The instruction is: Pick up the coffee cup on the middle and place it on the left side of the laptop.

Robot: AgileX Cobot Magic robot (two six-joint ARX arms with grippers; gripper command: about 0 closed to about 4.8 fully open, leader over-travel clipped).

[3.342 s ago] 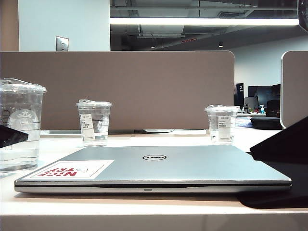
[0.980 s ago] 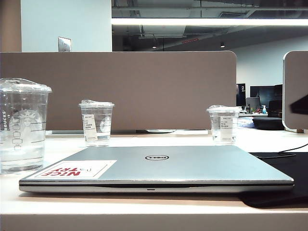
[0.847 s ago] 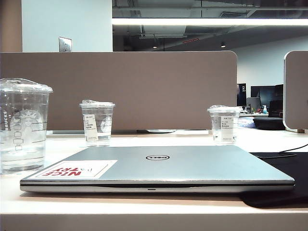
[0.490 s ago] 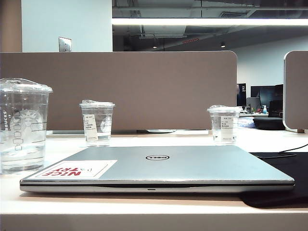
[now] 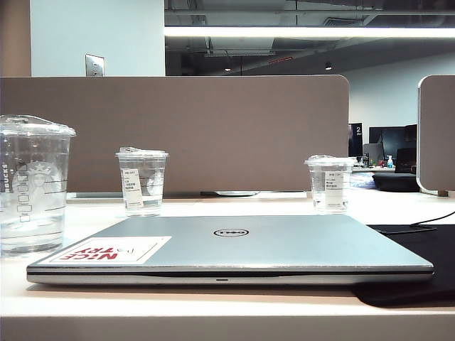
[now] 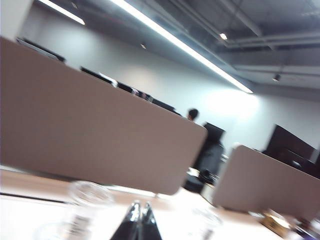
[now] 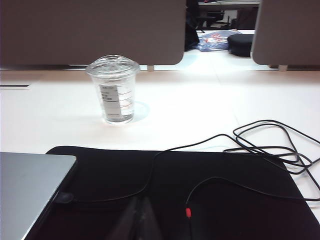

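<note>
Pale desk (image 5: 213, 312), brown partition (image 5: 178, 131); clear domed coffee cup (image 5: 33, 186) left of matte laptop (image 5: 234, 249); left gripper (image 6: 136, 225) closed, right gripper (image 7: 139, 220) closed (both empty).

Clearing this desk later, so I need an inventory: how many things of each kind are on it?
Tall Starbucks cup: 1
Short labelled cups: 2
Laptop: 1
Black mat: 1
Black cable: 1
Total: 6

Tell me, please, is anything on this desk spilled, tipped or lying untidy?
Nothing spilled or tipped. The coffee cup stands upright left of the closed laptop. Only a black cable lies in loose loops across the black mat, beyond the shut right pincer.
</note>
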